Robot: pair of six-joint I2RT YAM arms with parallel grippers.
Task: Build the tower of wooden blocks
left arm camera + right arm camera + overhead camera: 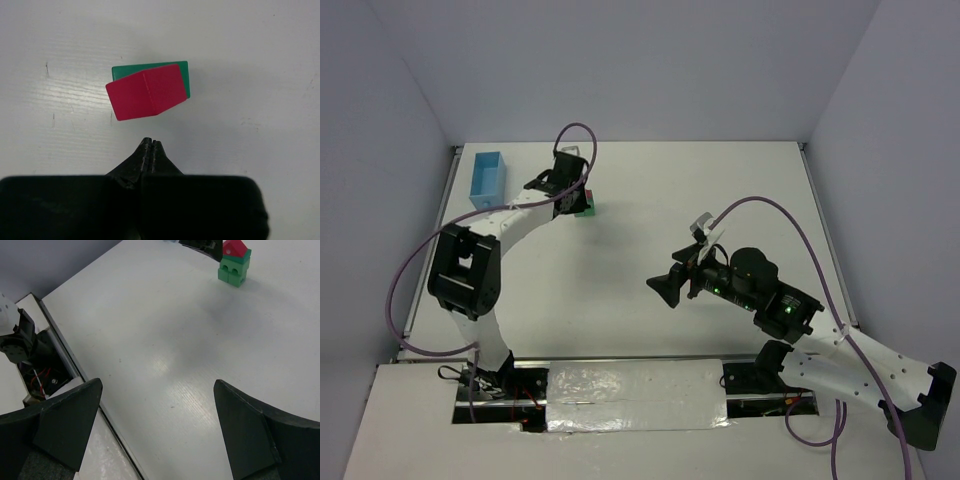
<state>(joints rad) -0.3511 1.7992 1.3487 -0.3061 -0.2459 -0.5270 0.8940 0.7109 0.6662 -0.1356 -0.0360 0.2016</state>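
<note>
The wood block tower (233,265) stands on the white table: green blocks with dark marks and the red roof piece (147,91) on top, sitting a little askew over the green block (183,75). In the top view the tower (587,207) shows partly behind my left gripper. My left gripper (151,142) is shut and empty, just above and beside the roof, not touching it. My right gripper (157,405) is open and empty, far from the tower over the table's right middle (665,286).
A light blue rectangular box (486,179) lies at the table's far left. The table's near edge with the arm base and red wiring (37,377) shows in the right wrist view. Grey walls enclose the table.
</note>
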